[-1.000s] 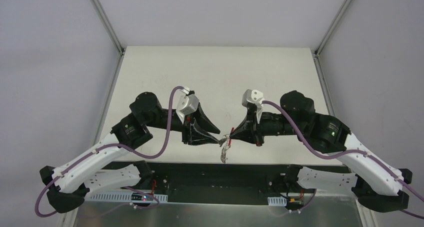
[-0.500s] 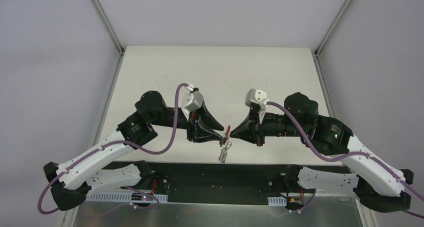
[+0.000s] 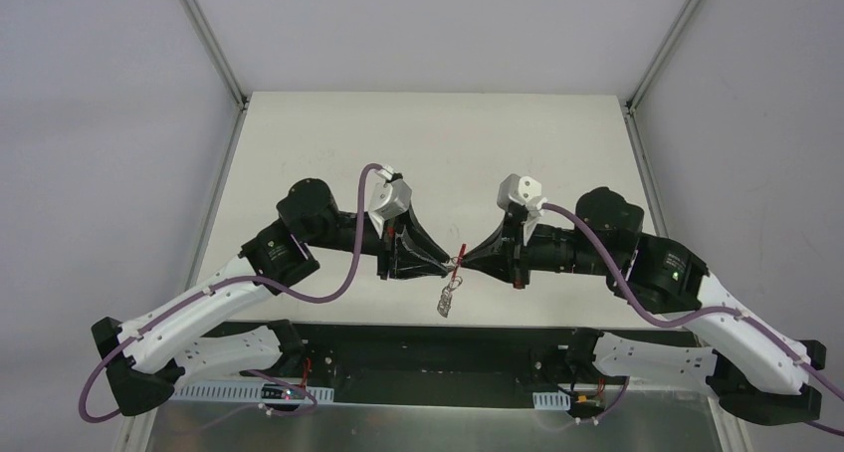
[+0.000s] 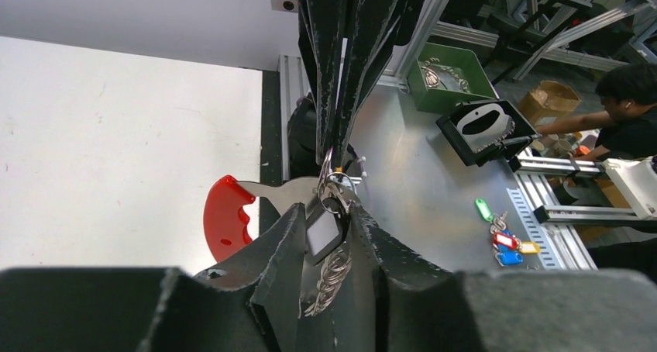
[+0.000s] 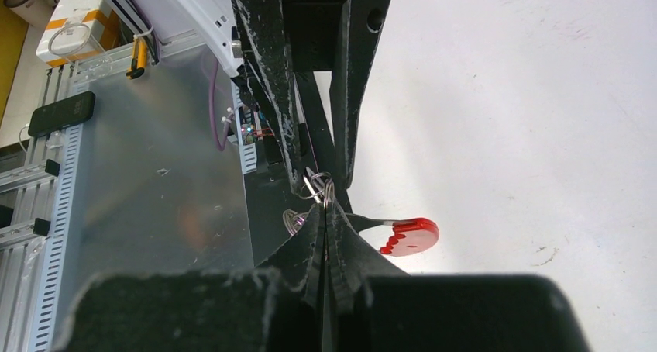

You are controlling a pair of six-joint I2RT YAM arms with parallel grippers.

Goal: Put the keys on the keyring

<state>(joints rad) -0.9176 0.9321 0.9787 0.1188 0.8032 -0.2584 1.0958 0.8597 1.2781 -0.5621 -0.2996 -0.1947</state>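
Observation:
Both grippers meet tip to tip above the table's near edge. My right gripper (image 5: 324, 208) is shut on a thin silver wire ring of the keyring (image 5: 319, 188). The keyring's red crescent piece (image 5: 409, 236) sticks out sideways, and a bunch of small silver loops (image 3: 446, 299) dangles below. My left gripper (image 4: 325, 211) is narrowly open with a black tag (image 4: 324, 234) between its fingers. The tag hangs from the same ring cluster (image 4: 338, 188), next to the red crescent piece (image 4: 225, 216). The keys cannot be told apart from the silver bunch.
The white table (image 3: 428, 143) stretches behind the grippers, and its dark front edge runs just below them. Off the table, the left wrist view shows a green bin (image 4: 445, 77), coloured key tags (image 4: 503, 237) and a person (image 4: 627, 104). A metal shelf (image 5: 155, 181) lies below.
The left gripper moved slightly right and narrowed around the black tag. The meeting point rose slightly and the dangling bunch came up with it.

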